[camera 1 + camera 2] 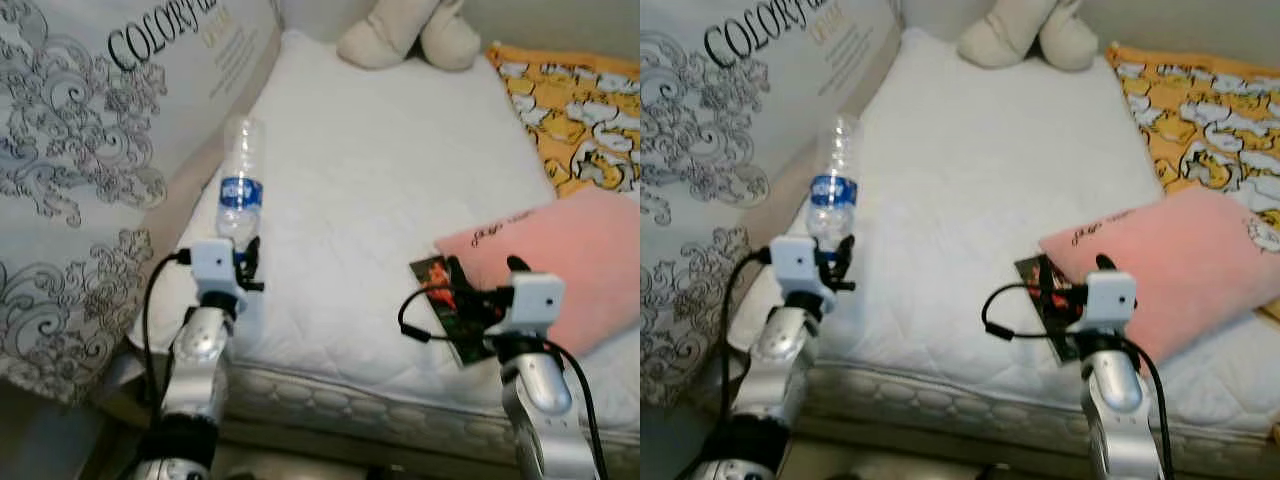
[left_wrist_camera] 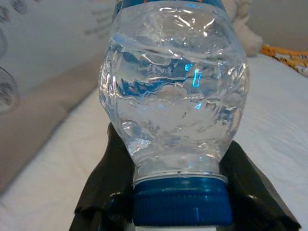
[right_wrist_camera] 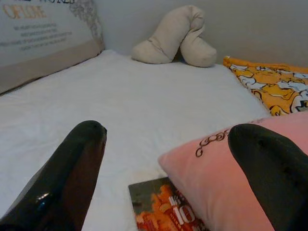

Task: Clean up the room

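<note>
A clear plastic water bottle (image 1: pixel 240 185) with a blue label and blue cap (image 2: pixel 180 204) is held cap-down, base up, by my left gripper (image 1: pixel 248 250), which is shut on its neck above the left edge of the white mattress (image 1: pixel 380 170). My right gripper (image 1: pixel 485 272) hovers open over the mattress's front right part, its fingers (image 3: pixel 72 168) spread above a dark book with an orange cover (image 3: pixel 168 211). The book (image 1: pixel 440 300) lies partly under a pink pillow (image 1: pixel 570 255).
A beige plush pillow (image 1: pixel 405 30) lies at the far end of the mattress. An orange patterned blanket (image 1: pixel 575 110) covers the right side. A large printed package (image 1: pixel 90 150) leans along the mattress's left edge. The quilted mattress front edge (image 1: pixel 350 400) is just ahead of my arms.
</note>
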Robot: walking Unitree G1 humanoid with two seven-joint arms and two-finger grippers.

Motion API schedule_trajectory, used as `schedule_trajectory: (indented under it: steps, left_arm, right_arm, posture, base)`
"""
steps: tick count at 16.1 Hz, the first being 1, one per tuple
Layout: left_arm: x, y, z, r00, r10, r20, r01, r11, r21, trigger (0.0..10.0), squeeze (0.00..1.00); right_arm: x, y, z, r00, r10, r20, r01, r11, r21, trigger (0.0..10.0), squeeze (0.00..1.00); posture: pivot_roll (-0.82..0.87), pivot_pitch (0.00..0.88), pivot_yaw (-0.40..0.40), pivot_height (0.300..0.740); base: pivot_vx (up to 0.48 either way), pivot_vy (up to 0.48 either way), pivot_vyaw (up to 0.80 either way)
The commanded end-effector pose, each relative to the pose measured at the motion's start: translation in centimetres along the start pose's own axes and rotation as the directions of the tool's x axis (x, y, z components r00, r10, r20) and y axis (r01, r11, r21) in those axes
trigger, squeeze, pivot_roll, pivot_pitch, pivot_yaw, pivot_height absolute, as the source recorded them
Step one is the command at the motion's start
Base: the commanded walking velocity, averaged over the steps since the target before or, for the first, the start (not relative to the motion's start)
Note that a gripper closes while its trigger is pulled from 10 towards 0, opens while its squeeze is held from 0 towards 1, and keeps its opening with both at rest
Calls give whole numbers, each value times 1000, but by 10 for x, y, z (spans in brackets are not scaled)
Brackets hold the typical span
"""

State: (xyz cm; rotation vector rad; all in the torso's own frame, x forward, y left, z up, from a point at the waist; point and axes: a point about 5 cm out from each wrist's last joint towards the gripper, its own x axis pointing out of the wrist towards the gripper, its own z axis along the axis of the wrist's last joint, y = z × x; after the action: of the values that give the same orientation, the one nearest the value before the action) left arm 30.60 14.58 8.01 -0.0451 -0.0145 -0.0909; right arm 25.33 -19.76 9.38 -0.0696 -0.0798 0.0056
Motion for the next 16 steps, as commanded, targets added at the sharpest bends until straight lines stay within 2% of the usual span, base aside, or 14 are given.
schedule_trajectory:
  steps: [1, 6, 16]
  left_arm:
    - [8, -9, 8, 1000, -24, 12, 24, 1000, 5, 10000, 0]
    - [19, -15, 10, 999, -36, 4, 36, 999, -11, 10000, 0]
    - [22, -15, 7, 999, -45, -22, 45, 999, 2, 10000, 0]
  right_arm:
    - [3, -7, 1, 1000, -24, -2, 24, 1000, 8, 10000, 0]
    - [18, -1, 3, 1000, 5, 7, -5, 999, 39, 10000, 0]
    - [16, 3, -6, 1000, 12, -20, -11, 998, 66, 10000, 0]
  posture:
    - [-101, 0, -8, 740]
    - [-100, 0, -5, 740]
    - [-106, 0, 9, 740]
  base:
    - [0, 0, 0]
    - [-52, 0, 0]
    - [-267, 0, 0]
